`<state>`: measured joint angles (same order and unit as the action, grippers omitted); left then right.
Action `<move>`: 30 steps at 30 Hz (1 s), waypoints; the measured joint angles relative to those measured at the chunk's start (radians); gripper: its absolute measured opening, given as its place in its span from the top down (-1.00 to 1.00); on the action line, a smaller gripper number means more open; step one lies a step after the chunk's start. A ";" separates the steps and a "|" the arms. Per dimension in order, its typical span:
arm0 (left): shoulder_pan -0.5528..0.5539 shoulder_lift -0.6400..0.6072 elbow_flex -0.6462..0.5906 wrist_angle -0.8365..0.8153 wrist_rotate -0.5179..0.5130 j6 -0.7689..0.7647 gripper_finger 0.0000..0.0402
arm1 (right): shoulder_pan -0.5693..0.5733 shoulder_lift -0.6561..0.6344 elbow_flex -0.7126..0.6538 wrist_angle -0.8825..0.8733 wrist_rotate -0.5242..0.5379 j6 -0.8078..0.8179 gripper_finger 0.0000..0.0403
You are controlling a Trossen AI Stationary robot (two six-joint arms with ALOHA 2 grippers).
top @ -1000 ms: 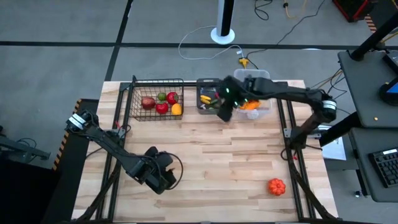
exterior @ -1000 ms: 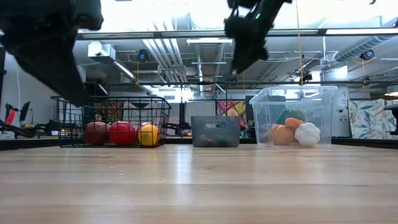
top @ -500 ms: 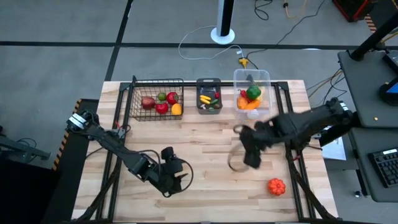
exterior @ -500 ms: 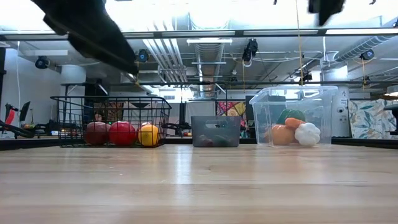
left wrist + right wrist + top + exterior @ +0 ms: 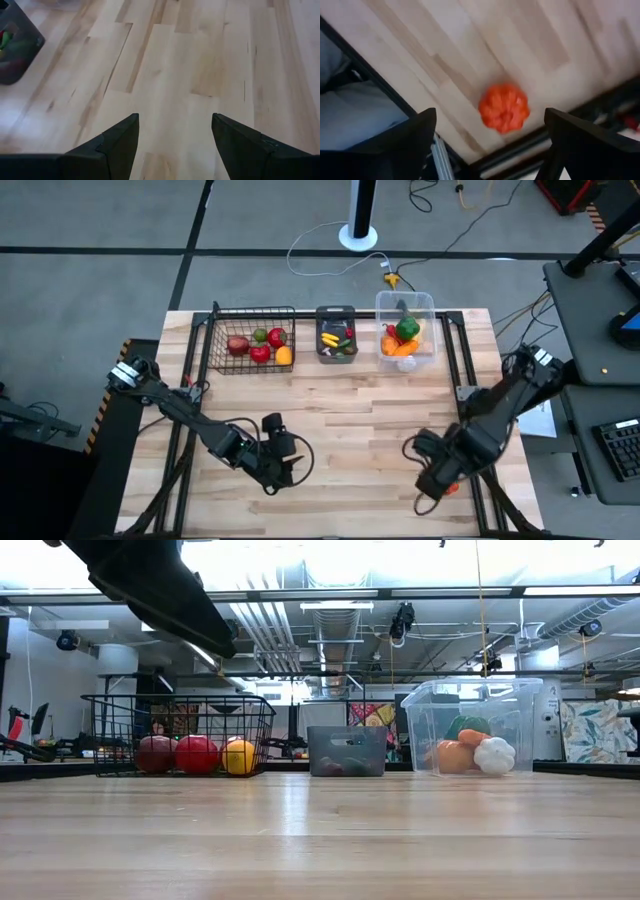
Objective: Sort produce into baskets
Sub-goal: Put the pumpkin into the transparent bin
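Two fingers of the right gripper stand spread and empty above the pumpkin, the last loose piece, which sits at the table's near right corner beside the dark frame rail. A descent slightly off centre risks nudging the round toy over the edge, or clipping the rail. The left gripper hangs parted over bare wood, holding nothing. Far off, the wire basket, the bin and the tub hold the rest.

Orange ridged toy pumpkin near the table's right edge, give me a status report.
Right gripper open, above the orange ridged toy pumpkin, not touching. Left gripper open and empty over bare wooden table. Nothing blocking the pumpkin.
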<state>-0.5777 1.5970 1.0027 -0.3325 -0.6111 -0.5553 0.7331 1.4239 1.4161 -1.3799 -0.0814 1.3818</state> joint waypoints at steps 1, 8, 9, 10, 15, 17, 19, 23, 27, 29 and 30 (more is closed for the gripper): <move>0.000 0.000 0.000 0.000 -0.001 0.008 -0.16 | 0.022 0.002 -0.008 0.002 -0.004 0.041 -0.82; 0.013 -0.003 0.012 0.002 -0.002 0.056 -0.16 | 0.149 0.005 -0.088 0.028 -0.032 0.305 -0.84; 0.013 -0.003 0.017 0.003 -0.004 0.067 -0.16 | 0.165 0.005 -0.100 0.044 -0.032 0.335 -0.84; 0.013 -0.004 0.022 0.003 -0.007 0.076 -0.16 | 0.178 0.005 -0.113 0.059 -0.031 0.363 -0.84; 0.015 -0.004 0.045 0.004 -0.009 0.110 -0.16 | 0.204 0.012 -0.181 0.141 -0.031 0.438 -0.84; 0.015 -0.004 0.049 0.007 -0.009 0.110 -0.16 | 0.205 0.018 -0.208 0.149 -0.031 0.462 -0.84; 0.015 -0.004 0.049 0.006 -0.009 0.110 -0.16 | 0.205 0.018 -0.237 0.180 -0.032 0.467 -0.84; 0.015 -0.004 0.049 0.004 -0.009 0.102 -0.16 | 0.205 0.018 -0.304 0.235 -0.033 0.507 -0.84; 0.015 -0.004 0.049 0.009 -0.009 0.094 -0.16 | 0.205 0.014 -0.374 0.308 -0.059 0.531 -0.84; 0.015 -0.004 0.049 0.010 -0.009 0.094 -0.16 | 0.205 0.012 -0.408 0.368 -0.060 0.532 -0.84; 0.015 -0.004 0.049 0.011 -0.009 0.094 -0.16 | 0.205 0.012 -0.422 0.395 -0.060 0.531 -0.84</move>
<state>-0.5625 1.5929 1.0519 -0.3218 -0.6197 -0.4610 0.9379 1.4355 0.9941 -0.9848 -0.1417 1.9133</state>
